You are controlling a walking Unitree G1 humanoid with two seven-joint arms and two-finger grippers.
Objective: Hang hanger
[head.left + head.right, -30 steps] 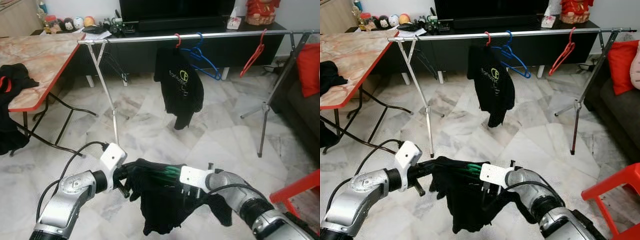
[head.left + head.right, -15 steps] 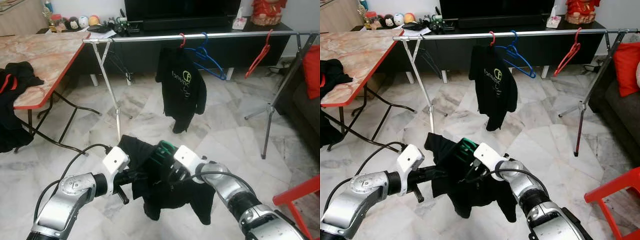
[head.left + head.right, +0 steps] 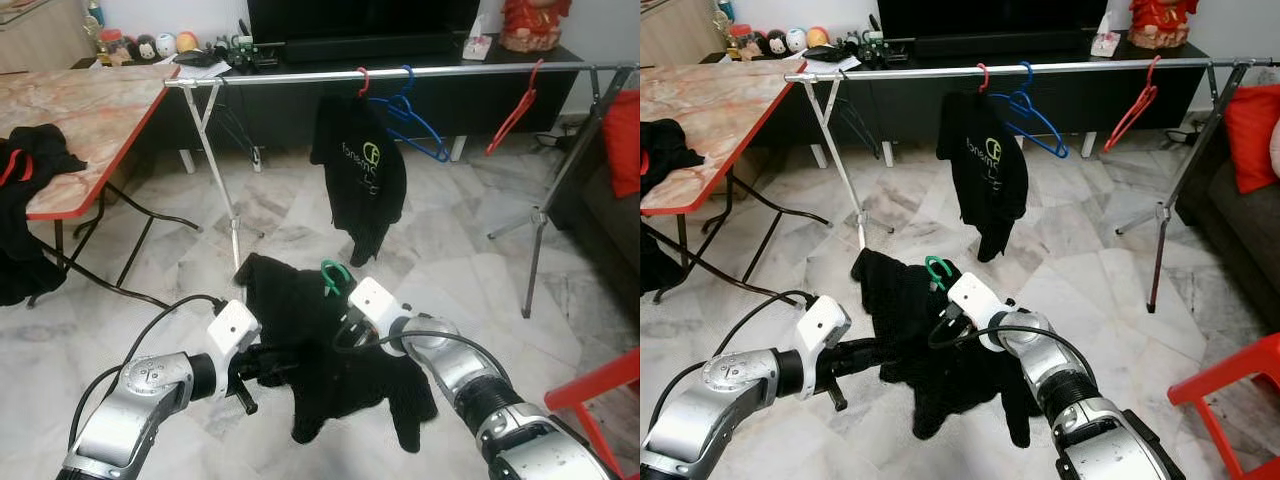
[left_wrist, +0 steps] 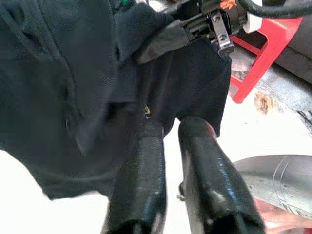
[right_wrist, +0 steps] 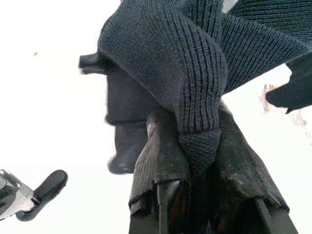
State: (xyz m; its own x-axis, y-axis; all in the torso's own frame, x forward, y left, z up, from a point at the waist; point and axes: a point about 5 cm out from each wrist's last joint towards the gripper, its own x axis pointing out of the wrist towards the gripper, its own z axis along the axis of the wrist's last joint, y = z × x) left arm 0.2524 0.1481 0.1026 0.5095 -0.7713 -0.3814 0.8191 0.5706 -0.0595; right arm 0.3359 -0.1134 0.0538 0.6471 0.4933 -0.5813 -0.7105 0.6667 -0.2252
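the job is only partly done. closest to the robot, the left end effector (image 3: 262, 364) reaches in under the low edge of a black top (image 3: 320, 350). its two fingers (image 4: 141, 180) sit close side by side with a thin gap between them, and it is hard to tell if any cloth is caught there. the right end effector (image 3: 945, 322) is pinched shut on a fold of the black top's ribbed knit, seen bunched between its fingers (image 5: 161, 165) in the right wrist view. the top sits on a green hanger (image 3: 333, 275), and the hanger's hook pokes up just above the cloth, in the air in front of the robot.

farther off stands the silver clothes rail (image 3: 450, 71), well apart from the green hanger. a black t-shirt (image 3: 360, 170), a blue hanger (image 3: 415, 125) and a red hanger (image 3: 512, 110) hang on it.

what is left looks like this: carry the top over to the rail, lift the hook over the bar, and let go.
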